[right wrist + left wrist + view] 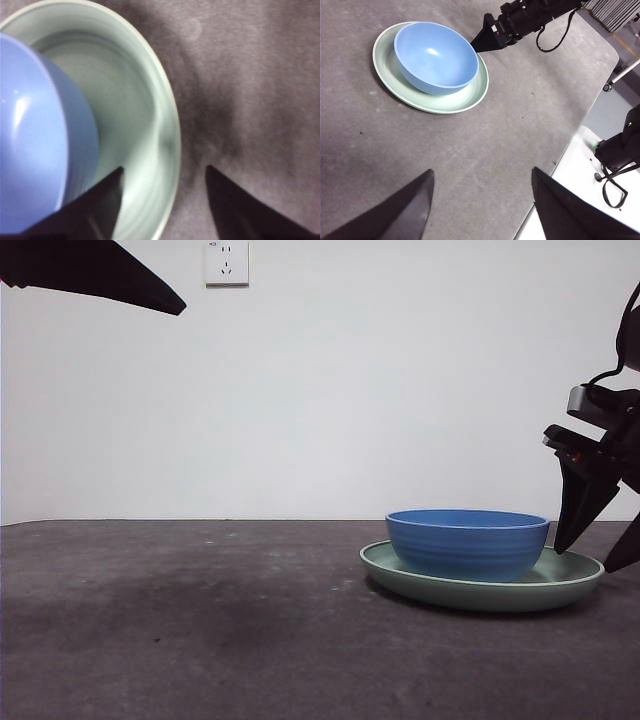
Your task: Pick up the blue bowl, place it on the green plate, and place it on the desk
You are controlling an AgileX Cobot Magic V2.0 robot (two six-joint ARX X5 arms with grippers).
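The bowl sits inside the plate, off-centre toward one side of it, and the plate lies flat on the desk.

The right gripper is down at the plate's edge with its fingers spread — one finger points down inside the rim, just beside the bowl's wall, the other lies outside the rim over the desk. So the plate's rim runs between the two fingers; they pinch nothing. In the right wrist view the inner finger is over the plate's floor next to the bowl, whether touching it cannot be told.

The left gripper hangs high and well away from both dishes, fingers spread and empty — bare desk between them.
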